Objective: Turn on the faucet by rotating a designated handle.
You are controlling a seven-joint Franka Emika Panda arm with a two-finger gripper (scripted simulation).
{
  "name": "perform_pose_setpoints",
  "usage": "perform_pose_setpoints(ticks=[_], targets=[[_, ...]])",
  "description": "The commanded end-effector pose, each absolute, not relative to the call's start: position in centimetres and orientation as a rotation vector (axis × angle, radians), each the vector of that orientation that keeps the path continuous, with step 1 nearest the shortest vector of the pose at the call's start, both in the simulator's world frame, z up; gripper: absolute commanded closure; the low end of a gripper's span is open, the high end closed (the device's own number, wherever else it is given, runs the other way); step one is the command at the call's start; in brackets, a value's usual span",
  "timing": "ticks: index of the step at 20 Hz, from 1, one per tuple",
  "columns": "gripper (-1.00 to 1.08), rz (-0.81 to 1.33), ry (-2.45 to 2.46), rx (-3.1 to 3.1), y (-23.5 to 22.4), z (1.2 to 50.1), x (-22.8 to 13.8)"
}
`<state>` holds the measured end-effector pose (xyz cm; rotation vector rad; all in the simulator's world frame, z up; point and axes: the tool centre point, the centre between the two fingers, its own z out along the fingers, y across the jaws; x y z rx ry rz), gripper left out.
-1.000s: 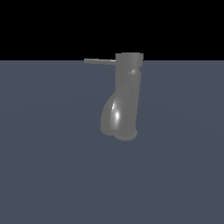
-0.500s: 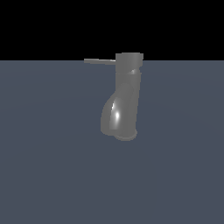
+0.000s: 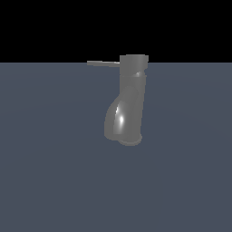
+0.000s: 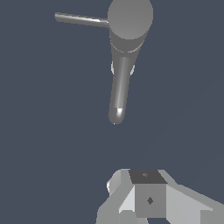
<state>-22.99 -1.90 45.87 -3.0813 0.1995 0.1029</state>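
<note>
The faucet (image 3: pixel 128 106) is a glossy grey upright tube with a cylindrical cap on top and a bulging curved lower end, standing mid-scene in the exterior view. The handle (image 3: pixel 103 63) is a thin straight rod projecting from the cap toward the exterior view's left. The wrist view looks down on the faucet's cap (image 4: pixel 130 17), its spout (image 4: pixel 119 94) and the handle (image 4: pixel 81 19). My gripper (image 4: pixel 145 176) shows only in the wrist view as light grey blocks with a dark tip, well apart from the faucet and touching nothing. Its jaw spacing is not visible.
A flat blue-grey floor (image 3: pixel 54 172) spreads around the faucet, with black background above the horizon. No other objects show.
</note>
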Motion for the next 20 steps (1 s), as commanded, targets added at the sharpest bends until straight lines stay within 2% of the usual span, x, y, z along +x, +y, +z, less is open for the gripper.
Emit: perform_pose_setpoints(ticks=[1,20], targets=[[1.08,0.104,0.252,-3.073,-1.8,45.8,-22.3],[1.08,0.129,0.896,-2.922,-0.4,43.4,-14.2]])
